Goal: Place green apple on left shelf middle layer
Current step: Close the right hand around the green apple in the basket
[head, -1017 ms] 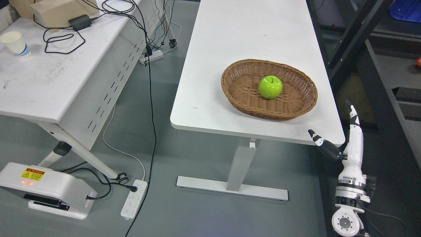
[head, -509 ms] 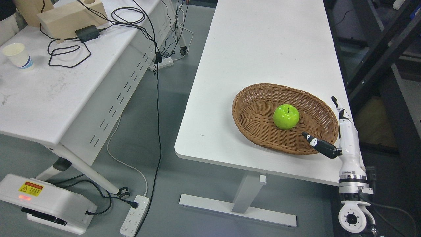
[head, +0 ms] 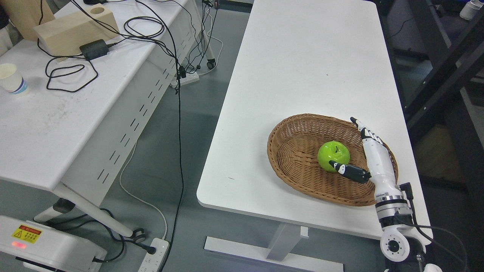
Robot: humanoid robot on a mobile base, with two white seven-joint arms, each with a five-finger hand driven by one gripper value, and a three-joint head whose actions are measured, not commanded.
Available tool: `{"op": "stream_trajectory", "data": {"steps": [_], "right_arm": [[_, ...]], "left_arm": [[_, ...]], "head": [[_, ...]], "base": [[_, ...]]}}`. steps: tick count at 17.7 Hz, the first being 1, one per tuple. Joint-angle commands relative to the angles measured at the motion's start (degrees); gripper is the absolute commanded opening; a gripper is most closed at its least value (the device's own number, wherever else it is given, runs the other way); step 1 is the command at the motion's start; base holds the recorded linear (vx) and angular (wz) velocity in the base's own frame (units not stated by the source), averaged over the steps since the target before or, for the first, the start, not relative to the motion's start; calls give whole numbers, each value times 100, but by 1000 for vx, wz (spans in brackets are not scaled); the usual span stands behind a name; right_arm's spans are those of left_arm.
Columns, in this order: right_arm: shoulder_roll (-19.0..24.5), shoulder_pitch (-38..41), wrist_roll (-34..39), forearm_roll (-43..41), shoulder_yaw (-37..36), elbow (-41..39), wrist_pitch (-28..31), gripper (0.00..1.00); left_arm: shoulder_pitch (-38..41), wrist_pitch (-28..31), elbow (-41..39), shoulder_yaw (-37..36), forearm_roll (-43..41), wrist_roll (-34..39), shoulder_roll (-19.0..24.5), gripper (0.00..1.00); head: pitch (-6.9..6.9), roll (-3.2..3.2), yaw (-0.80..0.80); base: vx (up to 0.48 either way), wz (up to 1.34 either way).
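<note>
A green apple [head: 332, 155] lies in a brown wicker basket [head: 291, 158] on the near right part of a white table [head: 306, 68]. My right hand [head: 349, 149] comes in from the lower right and reaches over the basket's right side, just right of the apple. It is open, with the fingers [head: 363, 130] stretched straight toward the far side and the black thumb [head: 348, 170] pointing left beside the apple's near side. I cannot tell whether the thumb touches the apple. My left arm does not show.
A second white table [head: 49, 113] at the left holds cables, a wooden block [head: 70, 28] and a paper cup [head: 11, 79]. A dark metal shelf frame [head: 442, 64] stands at the right. A power strip [head: 153, 257] and a white device [head: 49, 249] lie on the floor.
My right hand has come down a little and moved forward and left over the basket, beside the apple. The camera has also shifted, so the whole picture has moved.
</note>
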Motion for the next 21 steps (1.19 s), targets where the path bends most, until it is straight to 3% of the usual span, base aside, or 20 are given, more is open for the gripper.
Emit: {"op": "stream_trajectory", "data": {"steps": [1,15,21], "right_arm": [[-26,121,217,213,816,25,-227,99],[-52,-688,218,732,765,1001,-174,98],[-771,-627,209,723,659,1001,-183,98]], "left_arm": [[1,-1,0,0,0,1,100,100],[1,-1,0,0,0,1,100,100],[1,-1,0,0,0,1,100,100]], "head": [[0,0,0],[0,0,0],[0,0,0]], "base": [[109,0],[19,0],[0,0]]}}
